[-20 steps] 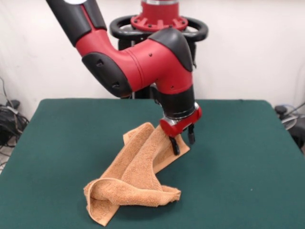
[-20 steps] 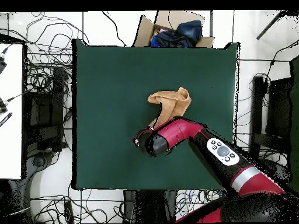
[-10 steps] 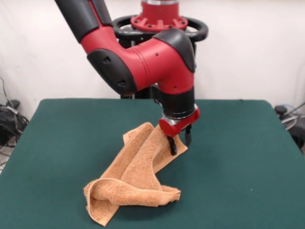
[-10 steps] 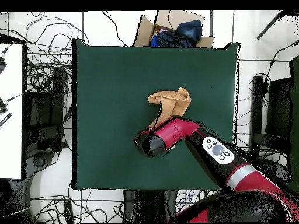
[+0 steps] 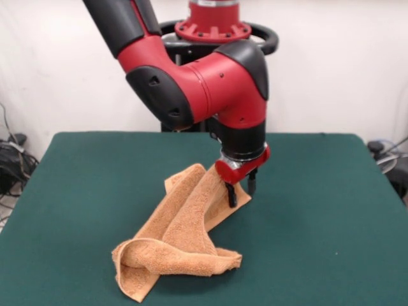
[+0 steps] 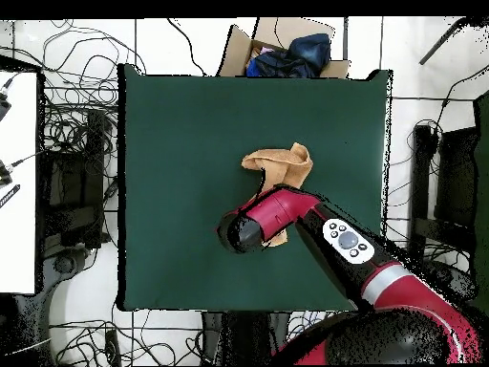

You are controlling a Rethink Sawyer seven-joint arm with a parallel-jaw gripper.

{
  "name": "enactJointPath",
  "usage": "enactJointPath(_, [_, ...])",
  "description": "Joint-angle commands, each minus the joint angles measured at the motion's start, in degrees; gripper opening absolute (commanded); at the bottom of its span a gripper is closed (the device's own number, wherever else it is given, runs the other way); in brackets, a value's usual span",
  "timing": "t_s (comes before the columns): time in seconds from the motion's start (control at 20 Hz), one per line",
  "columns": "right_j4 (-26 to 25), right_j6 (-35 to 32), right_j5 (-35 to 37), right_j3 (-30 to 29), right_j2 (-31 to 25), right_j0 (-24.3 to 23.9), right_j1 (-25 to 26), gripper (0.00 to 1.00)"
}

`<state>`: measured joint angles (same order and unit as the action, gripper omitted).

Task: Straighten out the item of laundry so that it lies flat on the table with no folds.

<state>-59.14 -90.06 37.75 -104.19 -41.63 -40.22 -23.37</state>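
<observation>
The item of laundry is an orange-tan towel lying crumpled on the green table. It is bunched in thick folds, with a rolled edge at the near end and a corner reaching toward the far side. My gripper hangs open just above that far corner. One finger is over the cloth and the other is over bare table, with nothing held between them. In the overhead view the towel shows beyond the red arm, which covers its near part and hides the gripper.
A cardboard box holding dark blue cloth stands just off one table edge in the overhead view. Cables lie on the floor all round the table. A white surface sits at the left of that view.
The arm's elbow and wrist have swung a little and the gripper has shifted slightly over the towel's far corner. The towel has not moved.
</observation>
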Motion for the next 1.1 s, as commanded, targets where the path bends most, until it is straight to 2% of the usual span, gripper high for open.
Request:
enactJointPath(0.05, [-2.6,12.32,9.2,7.58,7.3,0.51,2.02,1.0])
enactJointPath(0.55, [-2.33,14.02,9.72,7.54,6.84,0.04,2.51,1.0])
enactJointPath(0.6, [-2.34,14.19,9.78,7.52,6.82,0.02,2.52,0.0])
enactJointPath(1.1, [-2.38,15.08,10.41,7.72,6.87,0.27,2.67,0.0])
